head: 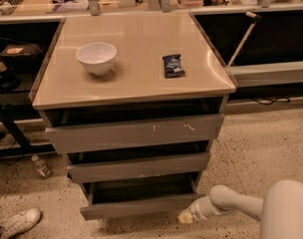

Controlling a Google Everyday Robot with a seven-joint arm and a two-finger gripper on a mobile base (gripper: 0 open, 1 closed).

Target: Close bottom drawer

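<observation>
Grey cabinet (pixel 141 133) at centre w/ tan top. Bottom drawer (pixel 136 207) pulled out to near side, tray showing. Gripper (pixel 185 216) low, just in front of drawer front's right end; grip state can't tell. White bowl (pixel 96 58) on top left, dark packet (pixel 173 65) right of it.

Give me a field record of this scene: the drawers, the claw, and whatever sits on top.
bottom drawer: pulled out, tray showing, not yet closed
middle drawer: slightly out
top drawer: partly out, whitish scratches on front
claw: low, by the bottom drawer's right front corner; contact unclear
cabinet top: white bowl on left, dark packet on right
floor: white shoe and small bottle at left
</observation>
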